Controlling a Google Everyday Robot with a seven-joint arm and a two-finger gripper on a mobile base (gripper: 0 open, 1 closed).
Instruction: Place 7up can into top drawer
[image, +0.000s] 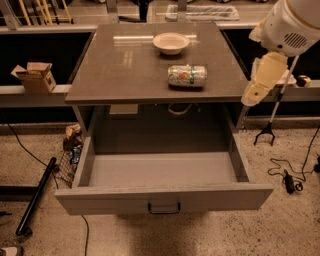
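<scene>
Off the tabletop's (125, 70) right edge hangs the gripper (251, 95), above the floor; whether its grip is released or clenched cannot be told. Well apart from it, the 7up can (187, 75) lies on its side on the tabletop, near the white bowl (171, 43). Below, the top drawer (165, 197) stands pulled open.

Dim warm light; tabletop (125, 75) glare; jaws brightly lit at right.
</scene>
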